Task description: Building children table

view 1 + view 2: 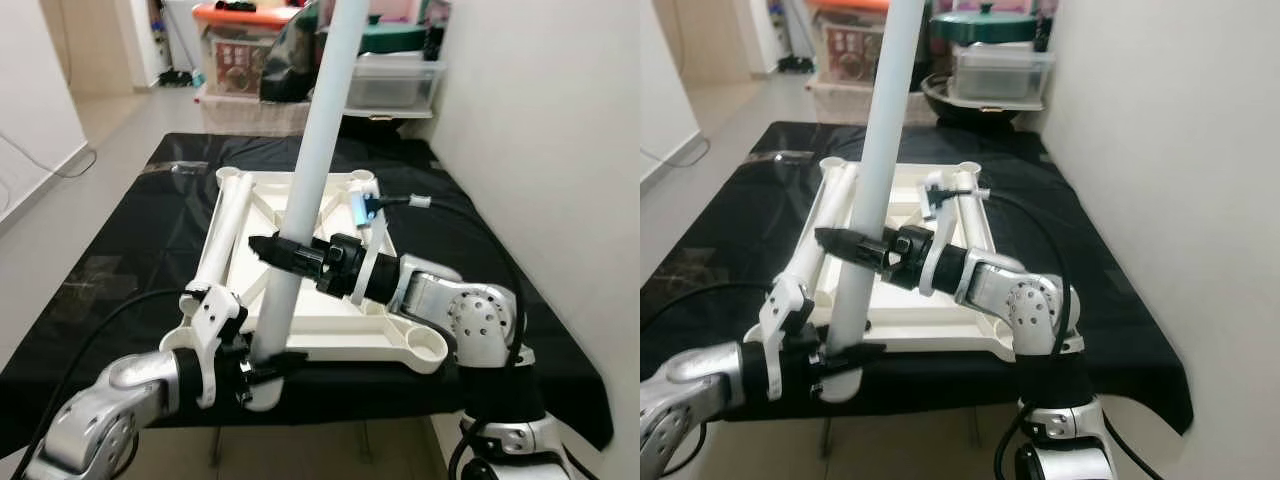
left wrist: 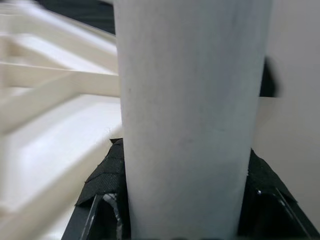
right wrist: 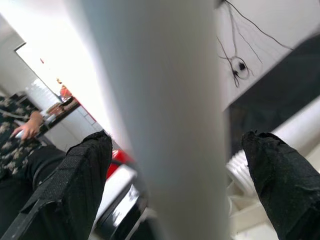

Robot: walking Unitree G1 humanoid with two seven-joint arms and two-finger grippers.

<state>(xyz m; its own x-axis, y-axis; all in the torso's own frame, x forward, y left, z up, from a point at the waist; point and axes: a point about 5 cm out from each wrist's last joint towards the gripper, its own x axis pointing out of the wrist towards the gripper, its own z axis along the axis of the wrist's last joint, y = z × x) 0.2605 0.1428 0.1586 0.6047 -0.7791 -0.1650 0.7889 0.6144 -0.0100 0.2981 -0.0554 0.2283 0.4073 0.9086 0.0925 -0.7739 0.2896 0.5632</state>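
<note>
A white table top (image 1: 330, 335) lies upside down on a black-covered table (image 1: 120, 270). A long white table leg (image 1: 315, 165) stands nearly upright, its lower end in front of the top's near edge. My left gripper (image 1: 262, 375) is shut on the leg close to that lower end, and its pads (image 2: 102, 185) press both sides. My right gripper (image 1: 285, 255) is open around the same leg at mid-height, reaching in from the right. A second leg (image 1: 225, 225) lies along the top's left side, and a third leg (image 1: 975, 225) lies behind my right arm.
A round empty socket (image 1: 425, 348) marks the top's near right corner. Storage boxes (image 1: 245, 50) and a lidded pot (image 1: 985, 22) stand beyond the table's far edge. A white wall (image 1: 560, 150) runs close on the right. A person's hand (image 3: 27, 127) appears in the right wrist view.
</note>
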